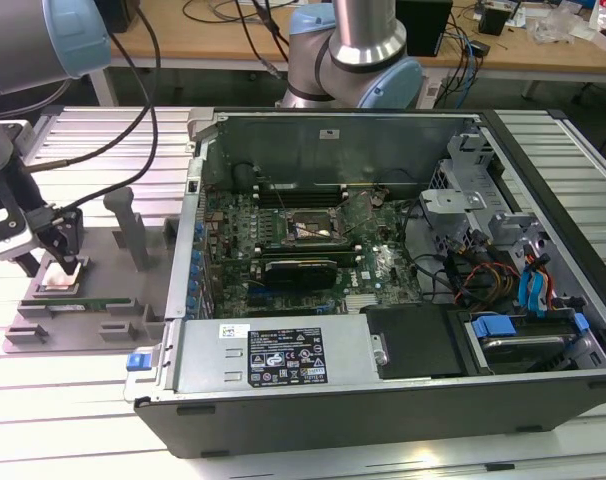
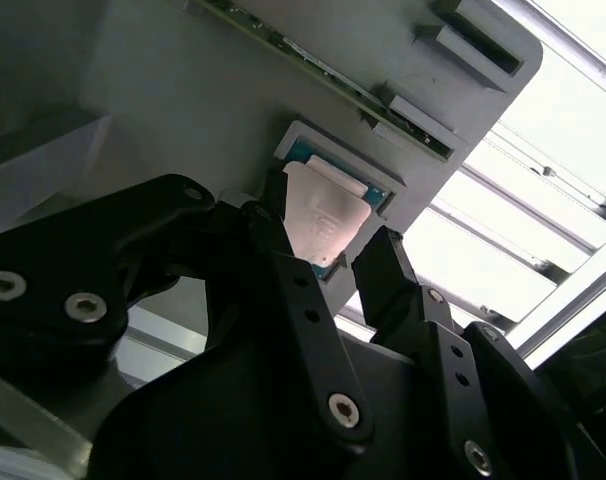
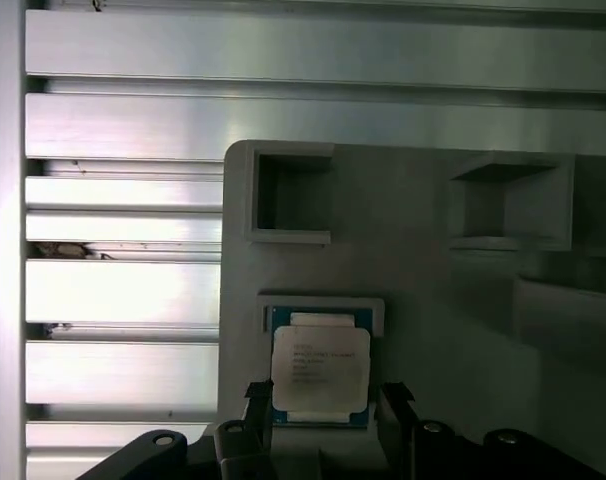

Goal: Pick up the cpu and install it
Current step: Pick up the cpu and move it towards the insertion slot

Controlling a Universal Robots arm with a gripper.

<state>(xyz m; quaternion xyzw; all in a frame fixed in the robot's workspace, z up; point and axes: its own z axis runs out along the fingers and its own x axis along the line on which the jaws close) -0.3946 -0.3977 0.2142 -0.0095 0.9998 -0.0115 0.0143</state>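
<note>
As the gripper (image 3: 326,400) straddles the cpu (image 3: 320,365), tray (image 3: 423,300) walls enclose it

Glare whitens the table slats (image 3: 123,290); the claw (image 2: 328,240) sits dark in shadow.

A: Colour log. The cpu (image 3: 320,370)?
B: Pale silver-grey top with faint dark print lines; blue-green rim.
A: Tray (image 3: 433,260) under it?
B: Plain matt grey, no pattern.
A: Gripper (image 3: 326,400)?
B: Black, with silver screw heads.
A: Table (image 3: 123,120)?
B: Bright silver, ribbed in parallel bands.
A: Exterior view entries?
B: Arm (image 1: 368,30) silver with light-blue joint caps. Computer case (image 1: 403,420) dark grey. Motherboard (image 1: 283,235) green. Cables (image 1: 536,290) mostly black.
</note>
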